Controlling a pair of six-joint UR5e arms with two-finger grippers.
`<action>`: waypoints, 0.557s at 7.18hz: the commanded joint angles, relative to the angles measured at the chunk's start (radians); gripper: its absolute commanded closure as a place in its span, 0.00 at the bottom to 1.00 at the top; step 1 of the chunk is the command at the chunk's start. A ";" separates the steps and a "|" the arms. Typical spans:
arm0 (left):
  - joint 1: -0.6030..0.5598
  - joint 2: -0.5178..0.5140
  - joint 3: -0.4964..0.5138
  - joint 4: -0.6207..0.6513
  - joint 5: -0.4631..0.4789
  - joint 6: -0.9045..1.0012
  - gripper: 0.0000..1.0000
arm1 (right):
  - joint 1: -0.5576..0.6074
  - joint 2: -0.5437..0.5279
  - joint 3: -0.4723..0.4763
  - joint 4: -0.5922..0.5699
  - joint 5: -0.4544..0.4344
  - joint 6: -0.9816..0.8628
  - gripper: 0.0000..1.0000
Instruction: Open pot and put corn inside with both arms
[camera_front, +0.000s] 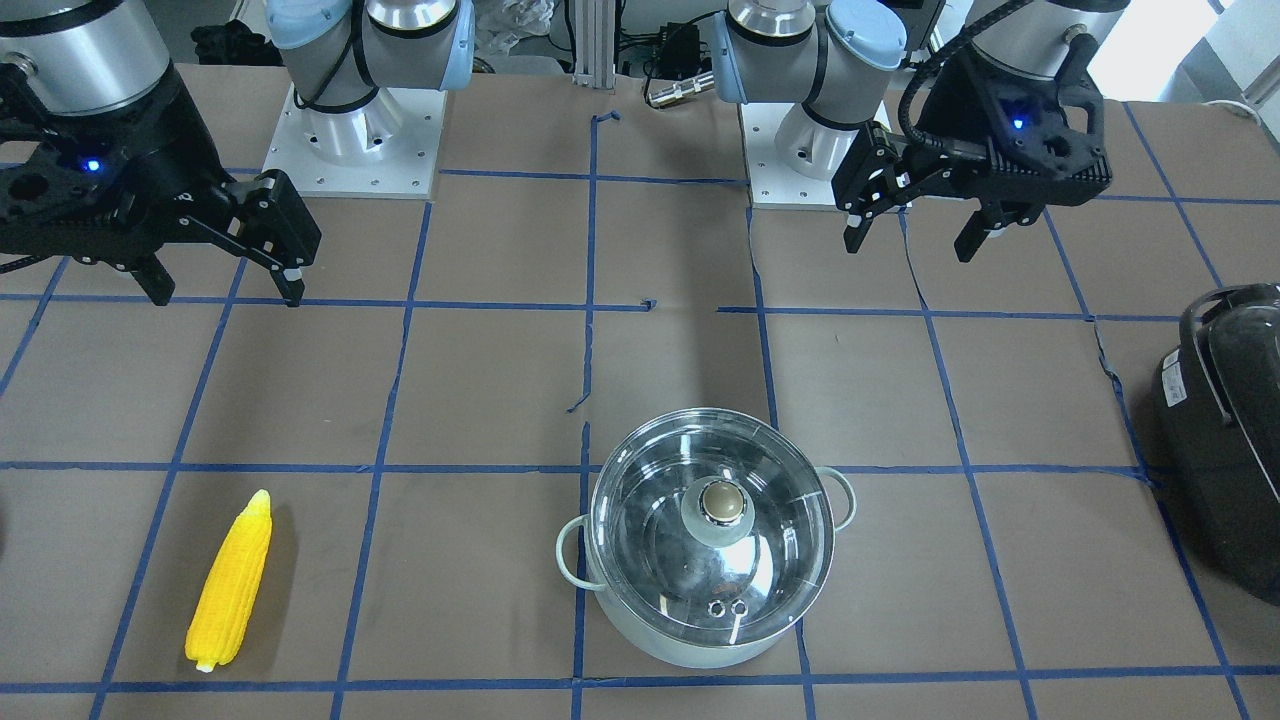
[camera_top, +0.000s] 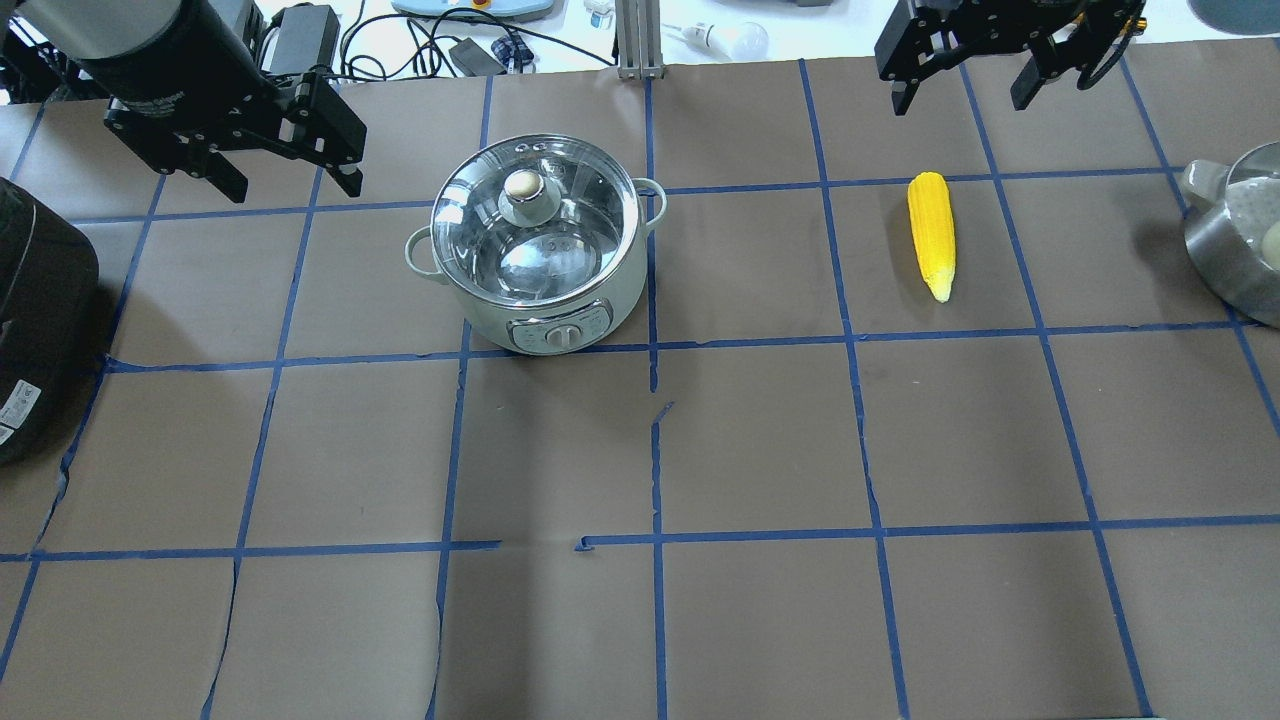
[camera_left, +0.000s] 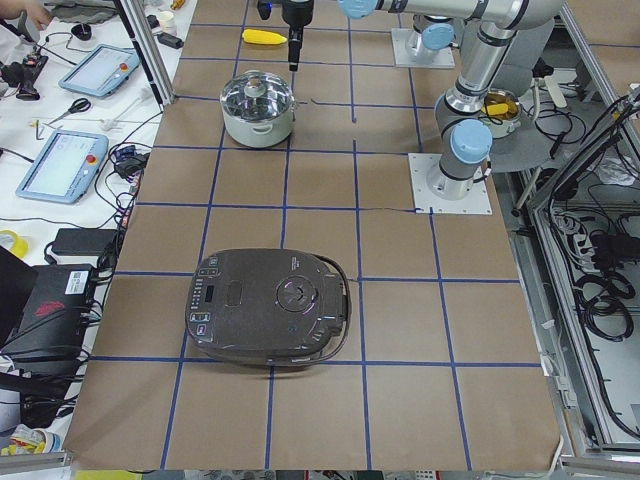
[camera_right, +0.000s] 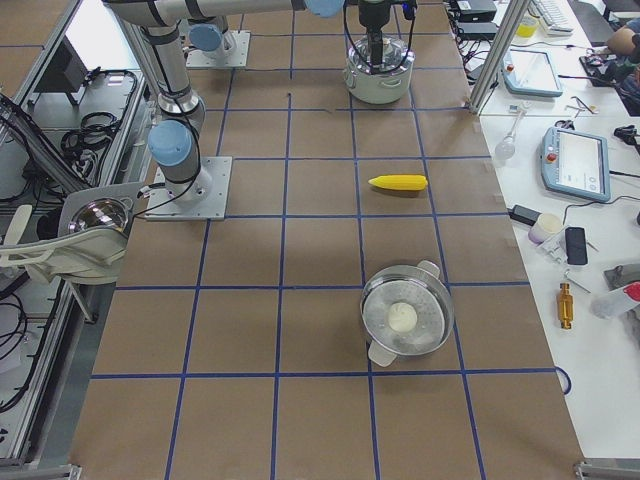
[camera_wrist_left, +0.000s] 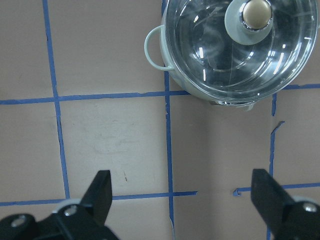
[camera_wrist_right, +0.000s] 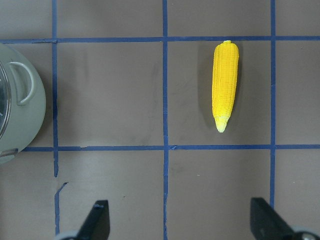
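Observation:
The mint-green pot (camera_top: 620, 290) stands at the back left of the table with its glass lid (camera_top: 560, 240) on and the brass knob (camera_top: 521, 185) on top. The yellow corn (camera_top: 931, 232) lies flat at the back right. My left gripper (camera_top: 293, 187) hangs open and empty above the table, left of the pot. My right gripper (camera_top: 960, 105) hangs open and empty short of the corn. The left wrist view shows the lid (camera_wrist_left: 225, 55) ahead of my open fingers (camera_wrist_left: 102, 187). The right wrist view shows the corn (camera_wrist_right: 225, 85) ahead.
A black appliance (camera_top: 35, 320) sits at the table's left edge. A steel bowl (camera_top: 1215, 260) with a pale ball in it sits at the right edge. Blue tape lines mark a grid on the brown table cover. Cables and devices lie beyond the far edge.

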 joint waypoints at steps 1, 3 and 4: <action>0.002 -0.014 0.009 0.017 0.002 -0.006 0.00 | 0.000 -0.001 0.000 0.001 0.000 0.000 0.00; -0.049 -0.052 0.014 0.083 0.003 -0.138 0.00 | 0.002 -0.001 0.000 0.001 0.001 0.000 0.00; -0.100 -0.101 0.020 0.168 0.011 -0.141 0.00 | 0.000 -0.001 0.002 0.002 0.000 0.000 0.00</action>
